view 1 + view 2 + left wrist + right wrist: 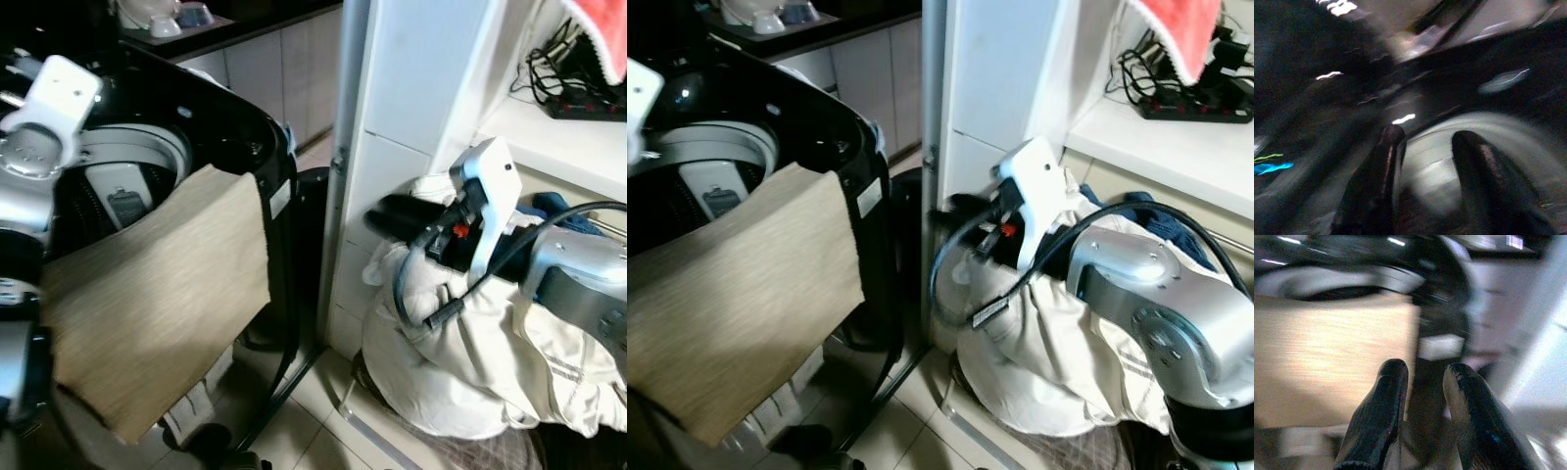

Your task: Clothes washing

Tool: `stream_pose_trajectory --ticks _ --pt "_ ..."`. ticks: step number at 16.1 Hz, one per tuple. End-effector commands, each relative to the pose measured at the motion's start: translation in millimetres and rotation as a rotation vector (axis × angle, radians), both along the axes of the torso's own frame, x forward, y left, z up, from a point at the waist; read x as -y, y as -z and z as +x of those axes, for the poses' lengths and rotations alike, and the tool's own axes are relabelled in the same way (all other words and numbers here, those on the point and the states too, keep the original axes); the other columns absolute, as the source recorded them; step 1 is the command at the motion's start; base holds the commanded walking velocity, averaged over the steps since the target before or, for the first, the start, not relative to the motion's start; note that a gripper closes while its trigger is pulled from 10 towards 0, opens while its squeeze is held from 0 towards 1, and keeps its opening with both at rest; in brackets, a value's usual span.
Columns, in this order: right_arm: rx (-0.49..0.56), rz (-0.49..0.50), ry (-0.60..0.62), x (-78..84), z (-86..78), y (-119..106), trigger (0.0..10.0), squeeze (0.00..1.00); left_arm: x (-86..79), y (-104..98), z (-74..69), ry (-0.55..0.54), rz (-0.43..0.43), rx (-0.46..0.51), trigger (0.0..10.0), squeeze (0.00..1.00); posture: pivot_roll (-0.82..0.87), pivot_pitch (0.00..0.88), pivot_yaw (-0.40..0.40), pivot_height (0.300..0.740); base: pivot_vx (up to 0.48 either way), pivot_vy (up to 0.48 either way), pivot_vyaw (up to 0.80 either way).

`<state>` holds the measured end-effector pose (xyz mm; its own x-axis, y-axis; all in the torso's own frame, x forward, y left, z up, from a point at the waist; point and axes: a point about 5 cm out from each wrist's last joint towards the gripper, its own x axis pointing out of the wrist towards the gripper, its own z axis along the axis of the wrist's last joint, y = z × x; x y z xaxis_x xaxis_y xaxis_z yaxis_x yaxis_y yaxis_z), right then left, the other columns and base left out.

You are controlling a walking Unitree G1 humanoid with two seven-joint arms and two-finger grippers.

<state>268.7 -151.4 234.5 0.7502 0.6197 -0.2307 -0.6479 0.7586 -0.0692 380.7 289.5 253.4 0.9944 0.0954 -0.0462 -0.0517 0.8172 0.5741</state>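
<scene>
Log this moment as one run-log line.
scene: washing machine open, tan cloth draped over its rim | left gripper: open, over drum | right gripper: open, empty, above white laundry pile

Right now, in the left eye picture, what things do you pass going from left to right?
Left arm → tan cloth draped over the black washing machine → white wall panel → right gripper → pile of white laundry.

Left end effector (1425, 147) and right end effector (1422, 377) both raised forward, fingers parted and holding nothing.
</scene>
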Motion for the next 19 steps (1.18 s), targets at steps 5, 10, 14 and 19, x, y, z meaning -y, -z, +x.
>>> stream_pose_trajectory --ticks 5,10,14,19 --pt "-0.075 -0.190 0.577 68.2 40.2 49 10.0 1.00 124.1 14 -22.0 0.681 -0.283 0.060 10.0 0.00 -0.09 0.000 0.011 0.740 0.000 0.000 0.00" --pt "-0.272 -0.271 0.661 96.1 33.6 98 10.0 1.00 195.8 15 -71.1 1.097 -0.491 -0.038 10.0 0.00 -0.09 0.000 0.011 0.740 0.000 0.000 0.00" --pt "-0.363 -0.366 0.560 98.8 23.2 113 10.0 1.00 205.9 39 -86.3 1.136 -0.403 -0.188 10.0 0.00 -0.09 0.000 0.005 0.740 0.000 0.000 0.00" --pt "-0.446 -0.503 0.566 113.6 17.4 133 10.0 0.00 211.4 67 -100.3 1.126 -0.373 -0.331 10.0 0.00 -0.09 0.000 0.008 0.740 0.000 0.000 0.00"
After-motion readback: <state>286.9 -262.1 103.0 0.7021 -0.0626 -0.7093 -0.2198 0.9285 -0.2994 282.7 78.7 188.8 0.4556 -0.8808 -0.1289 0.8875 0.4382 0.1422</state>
